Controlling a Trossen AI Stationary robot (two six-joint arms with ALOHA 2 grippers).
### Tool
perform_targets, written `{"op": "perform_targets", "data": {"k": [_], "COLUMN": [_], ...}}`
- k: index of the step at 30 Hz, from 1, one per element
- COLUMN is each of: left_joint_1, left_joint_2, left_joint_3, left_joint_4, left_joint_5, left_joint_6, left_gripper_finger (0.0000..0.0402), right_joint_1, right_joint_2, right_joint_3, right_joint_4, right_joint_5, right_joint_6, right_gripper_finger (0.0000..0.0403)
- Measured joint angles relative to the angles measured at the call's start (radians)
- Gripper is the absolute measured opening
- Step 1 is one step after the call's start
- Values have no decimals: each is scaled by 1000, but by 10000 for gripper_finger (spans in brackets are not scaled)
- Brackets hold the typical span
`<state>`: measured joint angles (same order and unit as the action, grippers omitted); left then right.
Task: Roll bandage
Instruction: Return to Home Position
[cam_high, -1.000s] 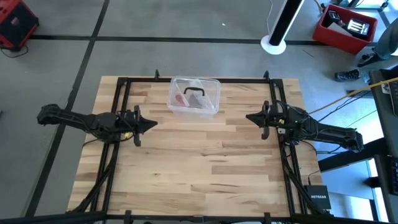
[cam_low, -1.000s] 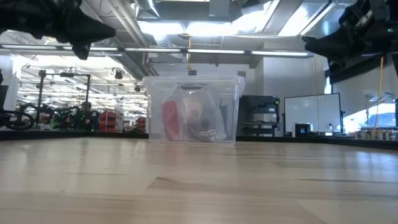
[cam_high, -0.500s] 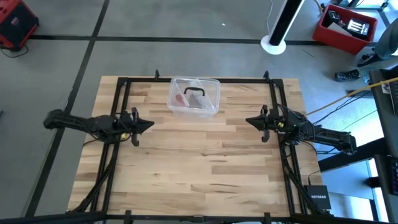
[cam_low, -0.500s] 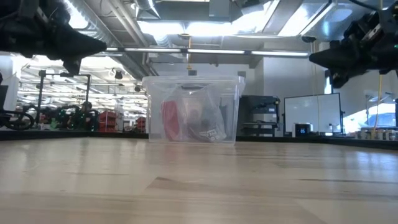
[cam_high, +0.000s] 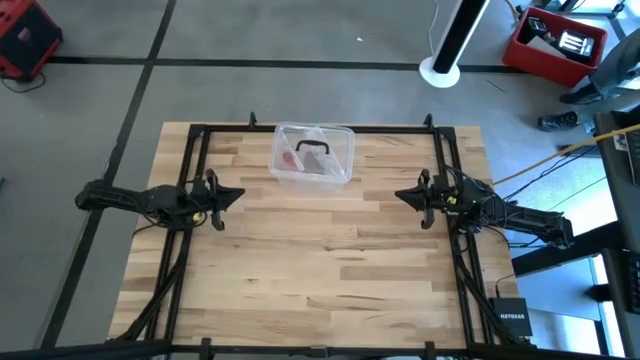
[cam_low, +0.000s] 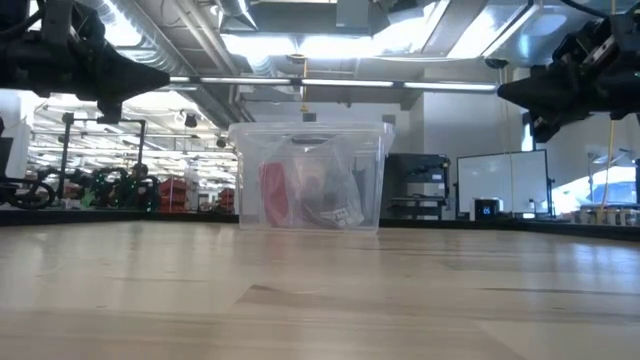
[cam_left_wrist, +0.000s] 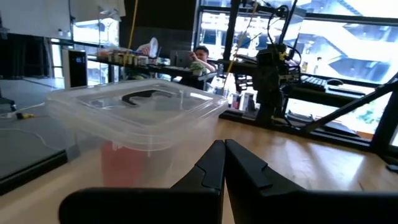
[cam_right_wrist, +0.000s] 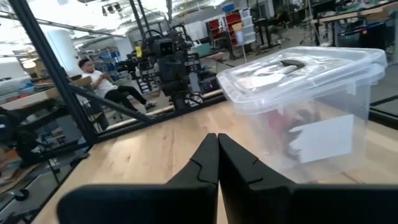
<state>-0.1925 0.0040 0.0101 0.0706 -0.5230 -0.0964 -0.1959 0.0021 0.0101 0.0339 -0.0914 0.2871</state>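
The red bandage (cam_low: 273, 194) lies inside a clear plastic box (cam_high: 312, 155) with a black-handled lid, which stands at the table's far middle; the bandage also shows through the wall as a red patch (cam_left_wrist: 122, 163). My left gripper (cam_high: 238, 194) hovers shut at the table's left side, pointing level toward the middle, clear of the box. At the right side my right gripper (cam_high: 400, 194) hovers shut, pointing level toward the middle. Both are empty.
A black frame (cam_high: 318, 129) runs along the table's far edge and down both sides under the arms. Bare wooden tabletop (cam_high: 320, 260) stretches between the arms and the near edge. A person (cam_right_wrist: 99, 81) sits beyond the table.
Both arms have sunk lower over the table and drawn back a little toward their own sides, the left one more. Both grippers stay shut. The box has not moved.
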Motion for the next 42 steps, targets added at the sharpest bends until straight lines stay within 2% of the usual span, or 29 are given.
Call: {"op": "perform_targets", "data": {"k": [42], "left_joint_1": [0], "left_joint_2": [2], "left_joint_3": [0], "left_joint_4": [-2], "left_joint_5": [-9], "left_joint_6": [-26], "left_gripper_finger": [4], "right_joint_1": [-1], "right_joint_2": [9], "right_joint_3": [-3], "right_joint_4": [-5], "right_joint_5": [13], "right_joint_6": [-5], "right_gripper_finger": [8]}}
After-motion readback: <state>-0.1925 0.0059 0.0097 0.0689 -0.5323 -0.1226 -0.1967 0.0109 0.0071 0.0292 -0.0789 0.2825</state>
